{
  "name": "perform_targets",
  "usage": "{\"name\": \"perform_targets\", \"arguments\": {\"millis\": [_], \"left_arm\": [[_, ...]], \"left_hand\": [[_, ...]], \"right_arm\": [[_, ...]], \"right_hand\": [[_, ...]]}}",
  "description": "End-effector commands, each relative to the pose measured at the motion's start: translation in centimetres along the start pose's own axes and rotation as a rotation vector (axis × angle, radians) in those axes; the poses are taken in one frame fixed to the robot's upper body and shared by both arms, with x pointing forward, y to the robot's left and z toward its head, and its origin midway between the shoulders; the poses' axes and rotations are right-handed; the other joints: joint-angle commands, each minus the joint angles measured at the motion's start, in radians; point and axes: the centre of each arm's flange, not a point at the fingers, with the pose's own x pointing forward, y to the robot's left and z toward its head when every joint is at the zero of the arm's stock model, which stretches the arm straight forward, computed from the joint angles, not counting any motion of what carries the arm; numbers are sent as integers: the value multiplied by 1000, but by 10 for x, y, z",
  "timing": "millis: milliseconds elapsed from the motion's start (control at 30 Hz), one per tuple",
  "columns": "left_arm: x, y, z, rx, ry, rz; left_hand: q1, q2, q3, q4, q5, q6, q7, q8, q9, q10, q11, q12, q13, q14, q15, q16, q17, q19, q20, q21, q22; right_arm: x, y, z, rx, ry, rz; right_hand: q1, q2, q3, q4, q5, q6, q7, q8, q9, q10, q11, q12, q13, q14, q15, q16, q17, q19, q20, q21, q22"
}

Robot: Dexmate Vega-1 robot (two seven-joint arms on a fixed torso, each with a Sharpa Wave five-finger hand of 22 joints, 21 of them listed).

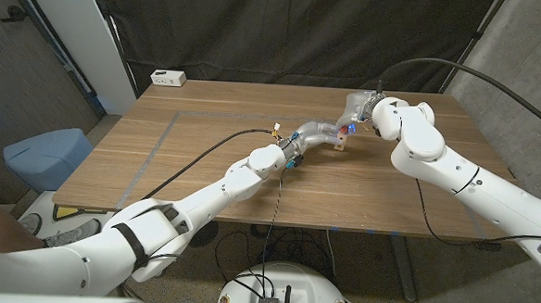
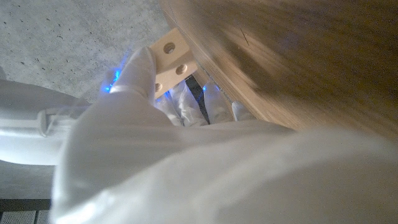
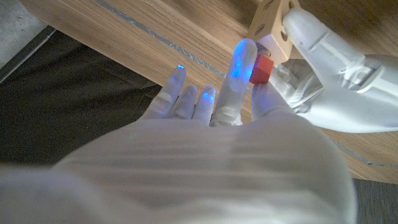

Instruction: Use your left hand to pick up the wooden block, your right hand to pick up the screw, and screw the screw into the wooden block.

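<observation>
Presently catalogued, from the task's things outward:

Wooden block [image 1: 342,140]: pale, small, with round holes in its faces; 2 holes plain on 1 face in the left wrist view [image 2: 170,61]. Held up at the fingertips of the left hand, clear of the table, with the right hand close against its other side. Also seen in the right wrist view [image 3: 272,17], just beyond the right hand's fingertips.

Screw [image 3: 262,69]: red head only, shaft not discernible. Pinched between a finger and the thumb of the right hand, head just beside the block; contact with the block not determinable. Only a small red spot in the head view.

Left hand [image 1: 314,133]: grasping the wooden block at the fingertips, arm stretched well forward over the table. Seen from behind in its own wrist view [image 2: 140,78], a finger lying against the block's face. In the right wrist view [image 3: 323,56], closed around the block from the side.

Right hand [image 1: 358,111]: grasping the screw in a pinch, remaining fingers spread and reaching forward. Blue light glowing at the fingertips [image 3: 242,53]. Hand itself [image 3: 211,102] directly opposite the left hand, block between the 2.

Table [image 1: 205,157]: wooden, brown, beneath both hands; a strip of grey tape [image 1: 155,145] on its surface, well to the left of the left hand.

White box [image 1: 168,77]: at the far corner of the table, well apart from both hands.

Blue bin [image 1: 46,154]: on the floor beside the table, beyond the left arm.
</observation>
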Motion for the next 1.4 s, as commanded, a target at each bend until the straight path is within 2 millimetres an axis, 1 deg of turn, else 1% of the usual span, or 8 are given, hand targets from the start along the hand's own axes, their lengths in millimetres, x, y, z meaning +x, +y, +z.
{"name": "perform_targets", "arguments": {"millis": [33,267,400,833,933,1067,1300,1400], "left_arm": [[-3,-2,1,2,-2,-1],[-2,-2,1,4,-3,-4],[-2,-1,1,6,-4,-3],[-2,1,0,6,-4,-1],[-2,2,0,6,-4,0],[-2,3,1,7,-7,3],[-2,5,2,8,-11,11],[-2,5,2,8,-13,12]], "left_hand": [[-103,111,67,61,6,24,10,5,3,8,-3,10,163,8,-54,-2,0,-4,6,9,2],[-103,109,68,59,7,25,9,6,3,9,-3,11,162,6,-56,-3,-1,-5,6,9,2],[-105,108,68,59,7,25,9,5,3,10,-4,11,162,7,-57,-2,0,-5,5,9,2],[-102,107,69,55,7,26,9,5,3,7,-4,10,161,7,-57,0,1,-5,5,10,2],[-102,108,69,55,7,26,8,5,3,8,-4,10,161,7,-57,1,2,-5,5,10,2],[-103,107,69,54,7,27,6,6,3,8,-4,10,161,7,-58,2,2,-4,5,10,2],[-103,106,69,54,7,28,9,6,3,10,-4,11,161,7,-59,2,3,-4,5,10,2],[-104,105,67,54,6,28,8,6,3,10,-4,11,161,7,-59,3,3,-4,3,10,2]], "right_arm": [[-5,-1,1,-4,14,-28],[-8,-3,1,-4,19,-34],[-9,-4,0,-2,23,-32],[-14,-9,-3,13,40,-55],[-16,-9,-6,31,46,-72],[-19,-9,-10,57,65,-95],[-21,-8,-17,115,66,-101],[-23,-8,-20,138,71,-110]], "right_hand": [[-12,-3,-4,1,0,9,-3,1,-2,10,3,5,2,10,-46,5,4,9,-2,7,2],[-46,-25,-26,6,-4,-15,-4,-18,-9,3,20,-6,2,10,-41,-2,1,5,1,3,3],[-64,-37,-37,8,-4,-28,-5,-28,-11,2,19,-9,2,5,-33,-7,0,0,6,0,3],[-109,-45,-57,20,-3,-69,0,-54,-13,-15,38,-21,2,-1,-19,-15,2,-11,18,-2,3],[-122,-43,-61,24,-3,-79,2,-61,-13,-20,52,-23,3,0,-18,-16,4,-12,20,-2,3],[-135,-42,-66,28,-3,-99,8,-72,-13,-15,59,-21,3,-1,-12,-18,4,-24,33,-5,3],[-154,-40,-74,29,-5,-149,7,-99,-12,-22,81,-25,4,-4,1,-22,4,-31,44,-4,3],[-158,-38,-77,26,-5,-196,4,-124,-13,-28,82,-26,4,-4,2,-24,3,-31,47,-2,4]]}}
